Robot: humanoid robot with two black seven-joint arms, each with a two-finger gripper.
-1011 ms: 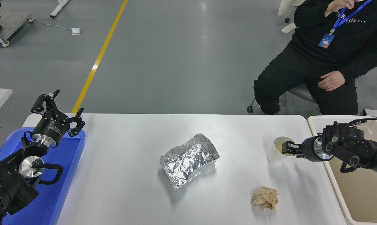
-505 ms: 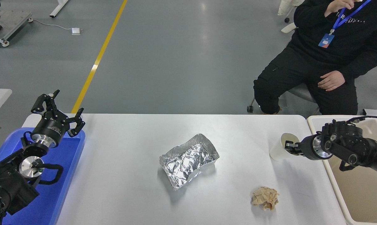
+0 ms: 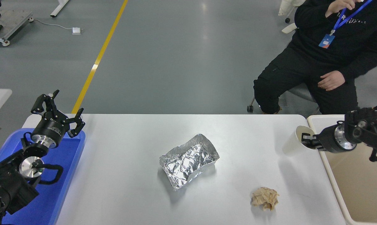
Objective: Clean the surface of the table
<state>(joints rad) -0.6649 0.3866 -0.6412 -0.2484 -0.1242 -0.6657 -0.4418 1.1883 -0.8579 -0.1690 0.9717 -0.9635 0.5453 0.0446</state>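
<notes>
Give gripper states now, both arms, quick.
Left gripper: open, empty, parked over the blue plastic tray.
Right gripper: shut on the white paper cup.

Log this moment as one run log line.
right claw: shut on paper cup, tilted, lifted near cream tub | left claw: open, parked over blue tray | on table: foil tray, crumpled paper
</notes>
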